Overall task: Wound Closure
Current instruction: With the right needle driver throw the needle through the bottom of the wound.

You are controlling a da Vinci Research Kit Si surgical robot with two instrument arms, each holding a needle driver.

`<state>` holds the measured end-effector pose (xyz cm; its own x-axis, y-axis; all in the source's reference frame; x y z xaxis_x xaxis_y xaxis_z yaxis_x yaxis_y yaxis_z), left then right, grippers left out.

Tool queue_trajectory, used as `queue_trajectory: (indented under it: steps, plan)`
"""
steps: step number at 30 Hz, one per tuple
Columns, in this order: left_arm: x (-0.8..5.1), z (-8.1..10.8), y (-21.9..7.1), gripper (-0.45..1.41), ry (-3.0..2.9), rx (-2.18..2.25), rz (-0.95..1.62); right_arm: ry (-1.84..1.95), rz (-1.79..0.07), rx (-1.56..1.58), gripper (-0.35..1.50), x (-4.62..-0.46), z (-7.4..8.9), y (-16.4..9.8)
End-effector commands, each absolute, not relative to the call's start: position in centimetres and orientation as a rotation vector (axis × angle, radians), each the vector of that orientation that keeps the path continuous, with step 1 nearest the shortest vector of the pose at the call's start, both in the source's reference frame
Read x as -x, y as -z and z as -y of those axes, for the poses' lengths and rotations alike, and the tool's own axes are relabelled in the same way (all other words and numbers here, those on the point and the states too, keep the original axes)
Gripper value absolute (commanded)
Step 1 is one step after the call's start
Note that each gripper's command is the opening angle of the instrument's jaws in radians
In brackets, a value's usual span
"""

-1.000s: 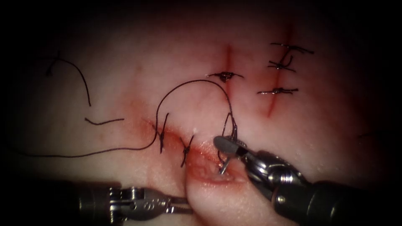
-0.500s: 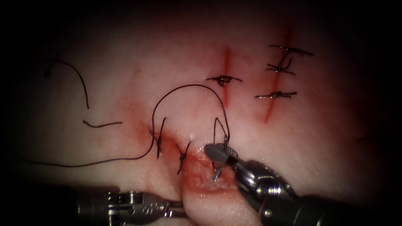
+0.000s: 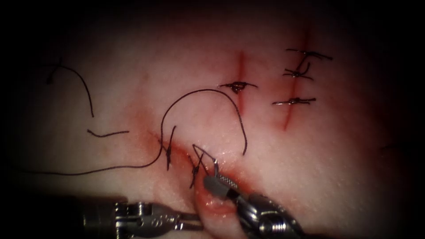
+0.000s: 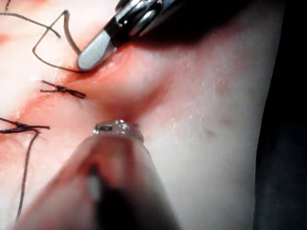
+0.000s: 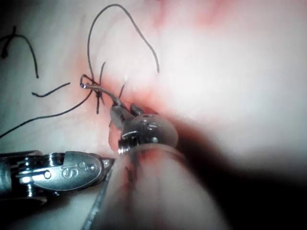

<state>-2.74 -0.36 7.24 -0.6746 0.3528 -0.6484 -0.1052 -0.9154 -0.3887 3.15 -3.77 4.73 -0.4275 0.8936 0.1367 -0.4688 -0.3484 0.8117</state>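
Observation:
My right tool [image 3: 217,181] comes in from the lower right, jaws shut on the curved needle [image 3: 204,153] near one end. The needle reaches up and left over the cut [image 3: 181,152] and its tip, hidden below the jaws, is in the tissue [image 3: 133,88]. In the right wrist view the needle [image 5: 100,90] juts from the same tool [image 5: 120,112]. Dark thread [image 3: 208,90] arcs above the cut, then trails off to the left. My left tool [image 3: 195,219] lies low at the left, jaws slightly open and empty, beside a raised fold of tissue [image 3: 212,208]. Two stitches [image 3: 169,148] cross the cut.
Two further cuts lie to the upper right: one with a single knotted stitch [image 3: 237,85], one with three stitches [image 3: 294,101]. Loose cut pieces of thread [image 3: 106,132] rest on the tissue at the left. Red fluid stains the cut's edges.
The right tool has moved left and down with the needle, driving its tip through the tissue of the wound. The needle's thread end now points up and left. The left tool has stayed put.

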Motion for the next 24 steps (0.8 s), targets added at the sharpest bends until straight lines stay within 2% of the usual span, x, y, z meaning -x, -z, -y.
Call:
queue_trajectory:
  steps: [1,5,12,13,15,16,18,21,24]
  plan:
    - [2.79,0.4,-7.3,-0.06,-2.62,1.113,0.473,-1.868,-0.913,-0.712,-0.35,-3.23,3.7,-4.8]
    - [2.78,0.4,-7.3,-0.06,-2.617,1.11,0.472,-1.796,-0.949,-0.593,-0.35,-3.22,3.6,-4.8]
    - [2.74,0.4,-7.3,-0.06,-2.617,1.112,0.477,-1.64,-0.95,-0.439,-0.35,-2.9,3.1,-5.1]
    - [2.74,0.4,-7.3,-0.06,-2.609,1.12,0.474,-1.568,-1.03,-0.398,0.26,-2.86,3.0,-5.2]
    - [2.73,0.4,-7.2,-0.05,-2.595,1.136,0.465,-1.448,-1.078,-0.317,1.0,-2.81,2.9,-5.2]
    - [2.72,0.4,-7.2,-0.05,-2.588,1.144,0.46,-1.418,-1.084,-0.306,1.16,-2.79,2.8,-5.3]
    - [2.71,0.4,-7.2,-0.03,-2.573,1.16,0.451,-1.401,-1.098,-0.356,1.35,-2.72,2.7,-5.3]
    - [2.68,0.3,-7.1,-0.03,-2.551,1.185,0.424,-1.382,-1.109,-0.385,1.45,-2.61,2.6,-5.4]
    - [2.63,0.2,-7.0,-0.05,-2.545,1.239,0.346,-1.374,-1.112,-0.414,1.47,-2.41,2.5,-5.4]
